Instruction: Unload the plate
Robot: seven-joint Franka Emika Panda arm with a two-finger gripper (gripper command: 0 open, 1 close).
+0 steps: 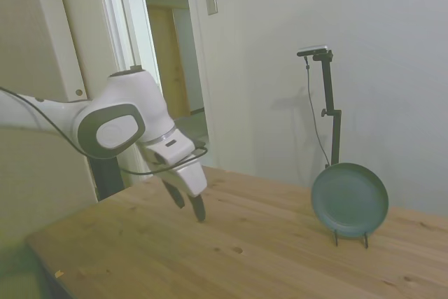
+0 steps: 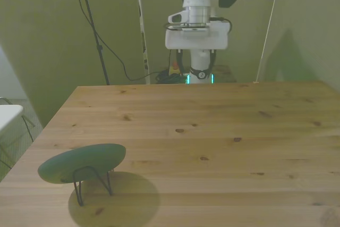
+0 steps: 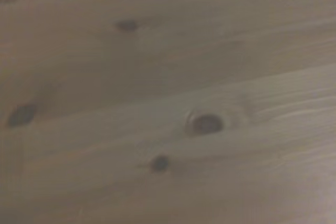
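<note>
The teal-green plate (image 1: 350, 199) stands on edge in a thin black wire stand (image 1: 350, 238) at the side view's right. In the front view the plate (image 2: 82, 162) leans on the same stand (image 2: 91, 180) near the front view's left corner. My gripper (image 1: 190, 208) hangs open and empty well above the wood, far from the plate, tilted with its fingers pointing down. In the front view the gripper (image 2: 195, 58) is over the table's far edge. The wrist view holds only blurred table wood (image 3: 168, 77) with dark knots.
The wooden table (image 2: 223, 131) stretches wide between gripper and plate. An open doorway (image 1: 171, 68) lies behind the arm in the side view. Cables and a thin pole (image 2: 141, 25) hang behind the table's far edge. A white object (image 2: 8, 114) sits off the front view's left side.
</note>
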